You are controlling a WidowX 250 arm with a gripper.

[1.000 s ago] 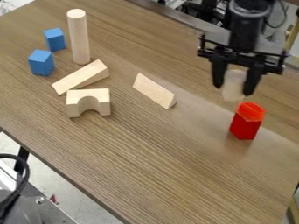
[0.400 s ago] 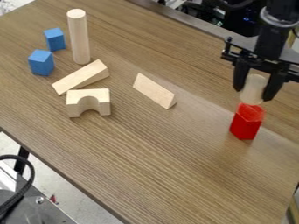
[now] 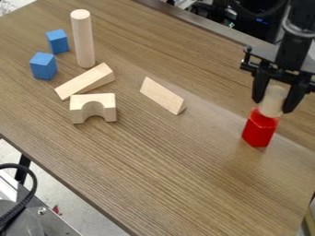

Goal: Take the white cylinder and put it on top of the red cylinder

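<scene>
Across most of the view, a brown wood-grained table (image 3: 184, 175) is carrying the pieces. Above its right side the black pincer (image 3: 272, 105) is hanging, fingers part-way apart and gripping one piece. A tall pale wooden cylinder (image 3: 83, 39) is standing at upper left; near it are lying a pale wooden ramp (image 3: 86, 81), arch (image 3: 92, 98) and triangular prism (image 3: 162, 96). A glossy red faceted block (image 3: 259, 131) is standing upright. The small white cylinder (image 3: 274, 99) is sitting in the pincer's grip, its lower end at the red block's top. Two blue cubes (image 3: 43, 67) are resting at upper left.
</scene>
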